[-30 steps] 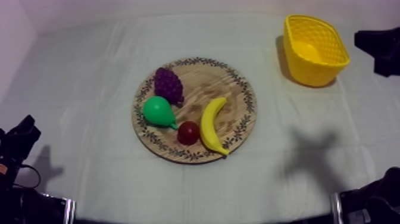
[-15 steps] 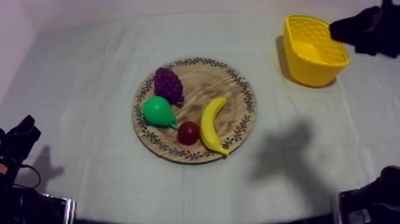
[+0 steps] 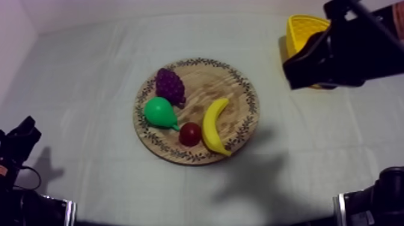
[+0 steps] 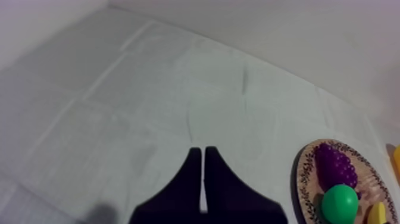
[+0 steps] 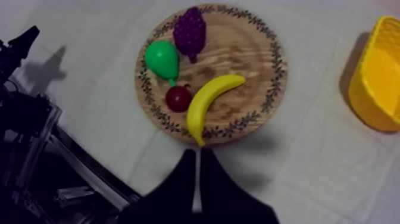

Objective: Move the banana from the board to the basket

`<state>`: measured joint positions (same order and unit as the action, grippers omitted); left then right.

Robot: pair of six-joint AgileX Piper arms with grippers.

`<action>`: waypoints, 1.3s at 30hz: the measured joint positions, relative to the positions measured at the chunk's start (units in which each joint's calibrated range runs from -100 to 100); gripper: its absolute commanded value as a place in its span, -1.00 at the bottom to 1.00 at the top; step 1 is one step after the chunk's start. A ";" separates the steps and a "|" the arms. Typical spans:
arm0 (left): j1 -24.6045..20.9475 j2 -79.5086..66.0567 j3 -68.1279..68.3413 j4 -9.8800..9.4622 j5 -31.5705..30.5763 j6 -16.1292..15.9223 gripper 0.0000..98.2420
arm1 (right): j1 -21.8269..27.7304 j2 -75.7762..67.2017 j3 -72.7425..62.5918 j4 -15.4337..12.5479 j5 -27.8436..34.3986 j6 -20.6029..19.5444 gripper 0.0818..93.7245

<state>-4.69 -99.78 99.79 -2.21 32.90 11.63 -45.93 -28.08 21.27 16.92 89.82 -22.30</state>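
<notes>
Left gripper [image 4: 203,154]: clenched on nothing, its two fingers pressed together in a narrow wedge. It sits over bare cloth [image 3: 90,72] to the left of the board and takes no part.
Wooden board [image 3: 207,79]: in the middle of the table, carrying all four fruits.
Grapes [image 3: 170,85]: on the far left part of the board.
Pear [image 3: 159,112]: just near of the grapes, by the left rim.
Small red fruit [image 3: 190,133]: between the pear and the banana, just beside both.
Banana [image 3: 213,126]: untouched on the right half of the board. It lies curved, with its near tip close to the near rim.
Yellow basket [image 3: 300,27]: at the far right of the table, well apart from the board and partly hidden behind the right arm in the top view.
Right arm [image 3: 348,51]: a second ago it was only a dark shape at the far right edge, beyond the basket. It has since swung in over the basket towards the board, and its shadow has slid left to the board's near right rim.
Right gripper [image 5: 197,154]: clenched and empty, fingers together, with the banana's near tip just ahead of the fingertips.
Meaning for the task: this looks like the approach, with nothing picked up yet. The fingers will have to part before they come down on the banana.
</notes>
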 measured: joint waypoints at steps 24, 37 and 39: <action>0.00 0.00 0.00 0.00 0.00 0.00 -1.00 | -1.94 16.49 -4.20 1.34 -2.21 -6.45 -0.99; 0.00 0.00 0.00 0.00 0.00 0.00 -1.00 | -1.62 19.09 -4.12 1.31 -3.37 -6.98 -0.87; 0.00 0.00 0.00 0.00 0.00 0.00 -1.00 | -1.72 19.27 -4.19 1.31 -3.29 -7.20 -0.85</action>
<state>-4.69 -99.78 99.79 -2.21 32.90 11.63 -47.65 -8.81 17.08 18.24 86.54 -29.51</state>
